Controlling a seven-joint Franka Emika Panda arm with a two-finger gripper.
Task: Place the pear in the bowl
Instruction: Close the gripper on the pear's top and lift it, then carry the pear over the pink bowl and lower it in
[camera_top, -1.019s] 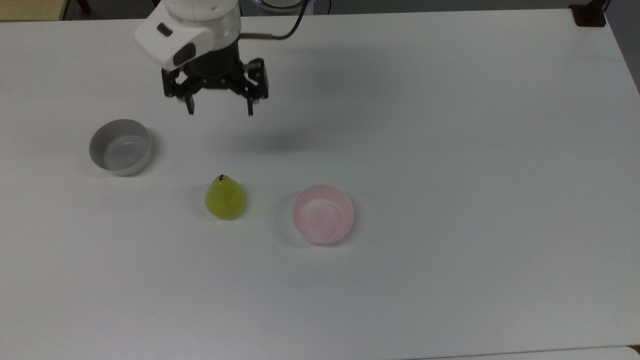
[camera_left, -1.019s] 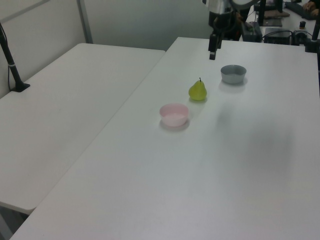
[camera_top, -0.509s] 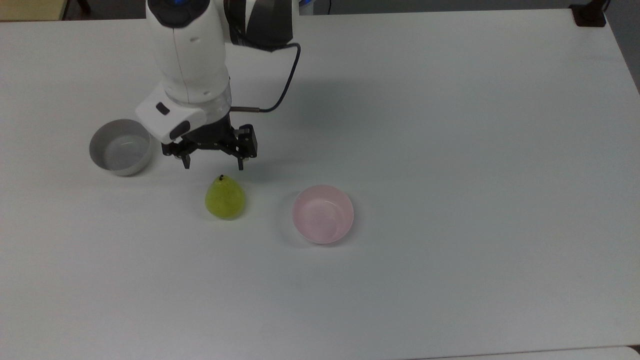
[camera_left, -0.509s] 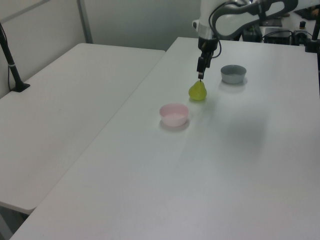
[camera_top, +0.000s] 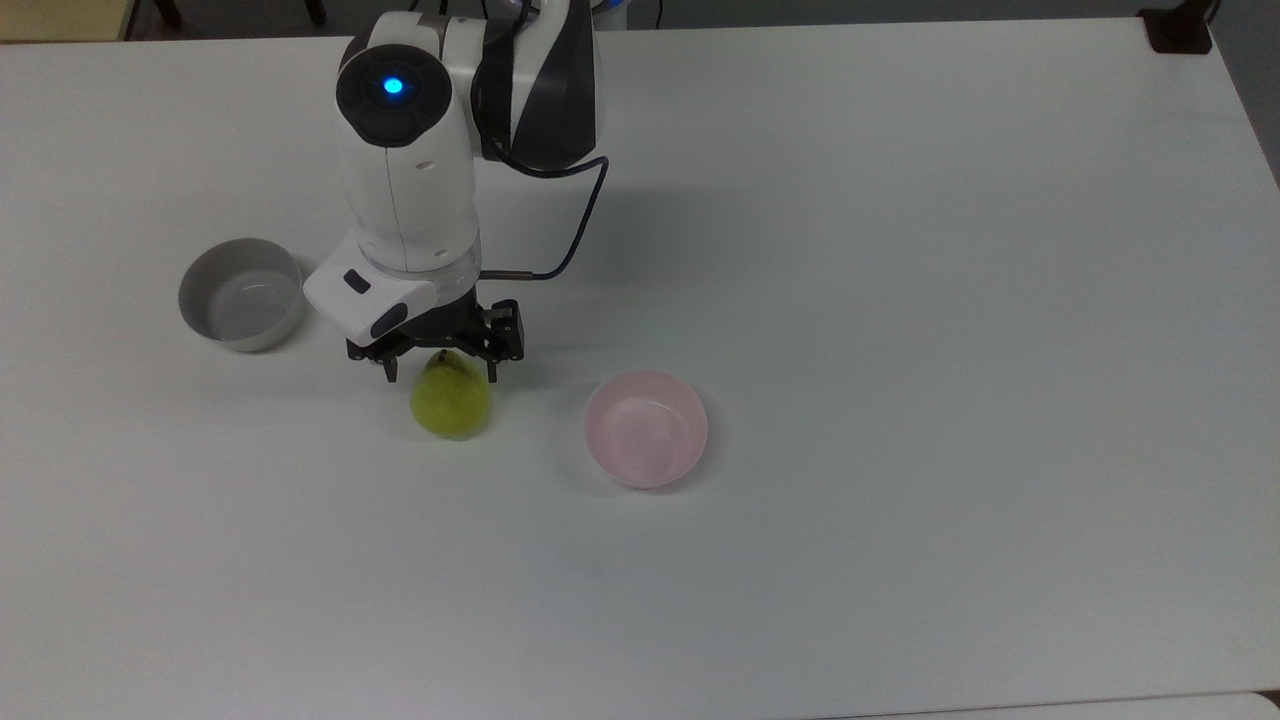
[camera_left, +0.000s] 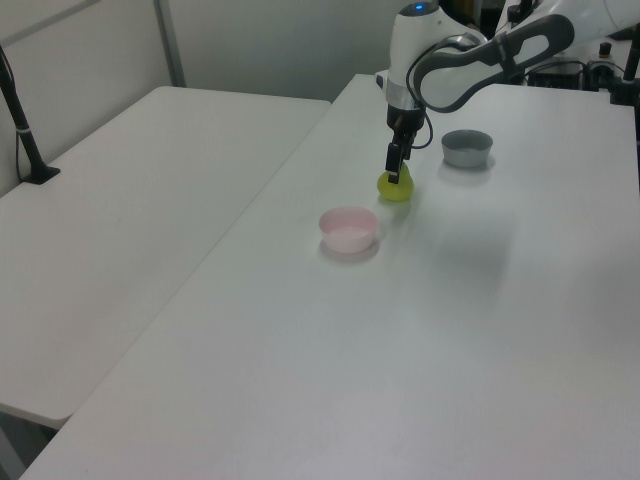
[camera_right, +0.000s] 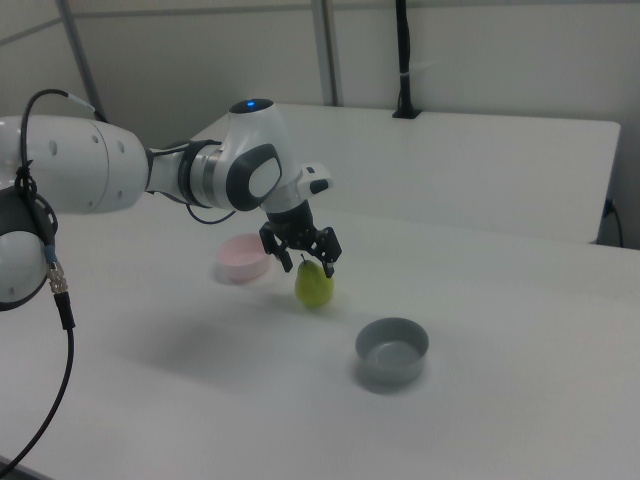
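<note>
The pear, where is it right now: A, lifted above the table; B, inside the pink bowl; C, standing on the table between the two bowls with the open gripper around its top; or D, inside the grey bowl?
C: the pear stands on the table between the grey bowl and the pink bowl, the open gripper straddling its top.

The black two-finger gripper (camera_top: 440, 374) came down from above the white table (camera_top: 900, 300) until its open fingers flanked the small yellow-green speckled pear's (camera_top: 451, 404) top.
</note>
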